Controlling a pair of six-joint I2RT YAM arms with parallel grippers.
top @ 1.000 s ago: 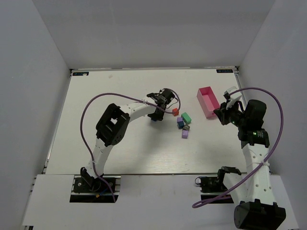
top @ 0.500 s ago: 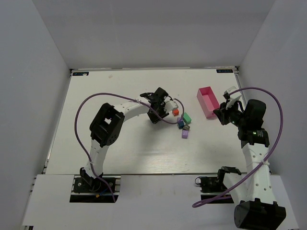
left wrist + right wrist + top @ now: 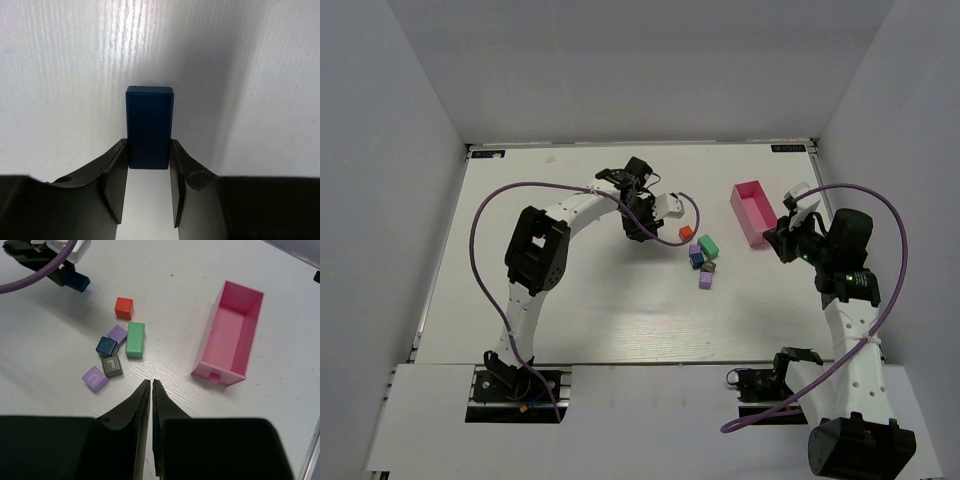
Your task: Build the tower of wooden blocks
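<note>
From the top camera the left tool [image 3: 637, 230] is reaching out over the middle of the white counter [image 3: 580, 310], just left of the loose blocks, but from up there you can't really see what it's got. The red block [image 3: 686, 233] and green block [image 3: 708, 245] sit nearest it, with a purple block [image 3: 695, 250], a blue cube [image 3: 697, 261], a dark block [image 3: 709, 267] and a lilac block [image 3: 705, 281] bunched just below them. None of them are stacked. The pink tray [image 3: 753, 212] lies to their right, and the right tool [image 3: 781, 240] hangs just beside it. The left wrist cam settles it: the tool is clamped on the near end of a long dark blue block [image 3: 149, 127], one finger on each side, and the rest sticks out over the counter. The right wrist cam shows its own fingers pressed together on nothing, pointing at the cluster. It also shows letters on the dark and lilac blocks, and the tray's inside looks bare. The counter is white with a fine grain, boxed in by plain grey walls [image 3: 380, 150], and purple cables [image 3: 490, 230] loop off both arms.
</note>
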